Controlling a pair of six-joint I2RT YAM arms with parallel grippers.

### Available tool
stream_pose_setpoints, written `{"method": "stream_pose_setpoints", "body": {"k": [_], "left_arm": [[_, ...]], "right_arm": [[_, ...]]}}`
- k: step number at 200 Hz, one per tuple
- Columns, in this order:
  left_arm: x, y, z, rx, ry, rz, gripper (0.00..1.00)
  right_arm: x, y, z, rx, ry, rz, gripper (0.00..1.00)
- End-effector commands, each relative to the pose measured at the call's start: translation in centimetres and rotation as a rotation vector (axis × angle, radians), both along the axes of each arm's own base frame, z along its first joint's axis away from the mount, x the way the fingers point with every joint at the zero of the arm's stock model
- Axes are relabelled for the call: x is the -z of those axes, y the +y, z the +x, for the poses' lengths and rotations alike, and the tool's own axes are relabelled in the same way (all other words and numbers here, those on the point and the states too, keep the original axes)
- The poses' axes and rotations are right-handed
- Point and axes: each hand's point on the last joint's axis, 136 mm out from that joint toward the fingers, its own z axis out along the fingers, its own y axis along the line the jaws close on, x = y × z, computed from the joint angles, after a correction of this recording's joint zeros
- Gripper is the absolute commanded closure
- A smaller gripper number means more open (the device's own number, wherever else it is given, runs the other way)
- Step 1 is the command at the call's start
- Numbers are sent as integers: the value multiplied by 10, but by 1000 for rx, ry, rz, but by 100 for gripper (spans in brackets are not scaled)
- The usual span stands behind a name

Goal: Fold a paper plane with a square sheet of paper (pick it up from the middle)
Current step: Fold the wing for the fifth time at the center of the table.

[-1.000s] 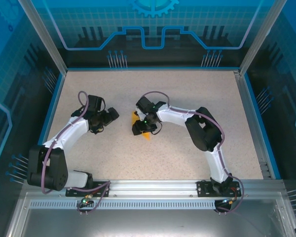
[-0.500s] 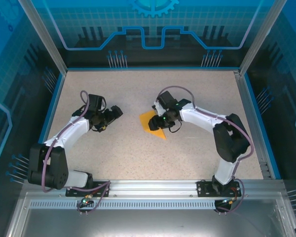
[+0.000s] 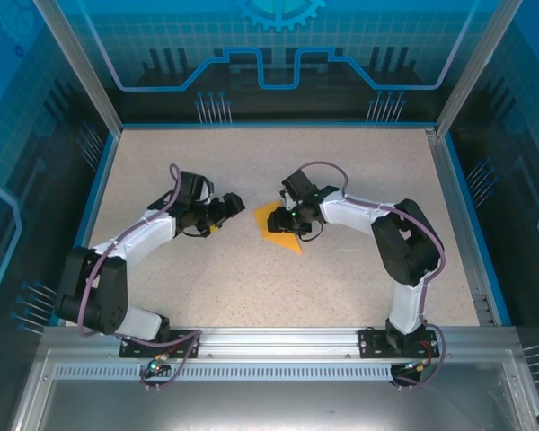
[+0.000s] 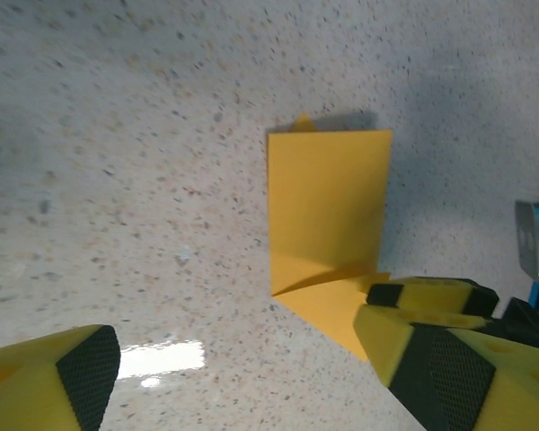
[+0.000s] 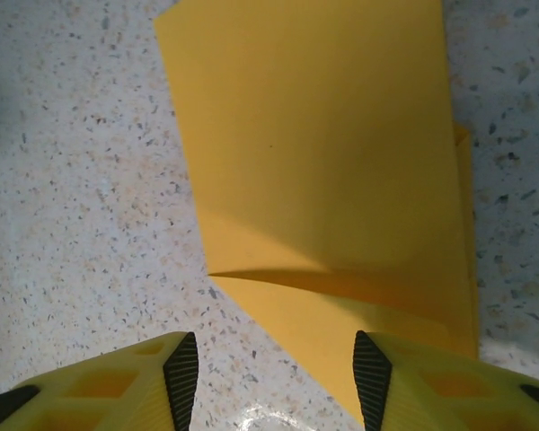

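**Operator:** Fingers point(image 4: 67, 382) of the left gripper point(image 4: 242, 370): what is their state?

**Technician:** Spread wide. The 2 yellow fingers with black pads stand far apart, with the bare speckled table point(image 4: 117, 135) between them. Nothing is pinched. In the top view this gripper sits just left of the paper, with a gap of table between the 2.

**Operator:** Where is the sheet of paper point(image 4: 328, 202)?

**Technician:** It lies flat on the table near the middle, between the 2 grippers. It is orange and partly folded. 1 rectangular panel lies on top, and a triangular layer projects from under that panel's near edge. In the left wrist view a small tip also shows past the far edge. In that view, the finger at the picture's right overlaps the corner of the triangular layer. Whether it touches the paper cannot be told.

**Operator:** What is the state of the right gripper point(image 5: 274, 382)?

**Technician:** Its fingers are apart, with a narrower gap than on the left gripper. Table and the point of the triangular layer show between them. 1 finger stands over bare table beside the sheet. The other overlaps the sheet's lower edge, and contact there cannot be told. No paper is pinched between the pads. In the top view this gripper is at the sheet's right side.
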Motion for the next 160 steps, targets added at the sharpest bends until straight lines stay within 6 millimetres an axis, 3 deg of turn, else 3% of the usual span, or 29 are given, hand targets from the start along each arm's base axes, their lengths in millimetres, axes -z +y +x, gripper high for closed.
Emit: {"method": "stream_pose_setpoints", "body": {"k": [1, 74, 160], "left_arm": [[4, -18, -3, 44, 30, -71, 9], [21, -55, -7, 110, 118, -116, 16], [41, -87, -3, 88, 234, -148, 31]], "right_arm": [[8, -5, 6, 50, 20, 23, 49], [42, -23, -2, 161, 184, 161, 51], [53, -41, -9, 228, 272, 215, 52]]}}
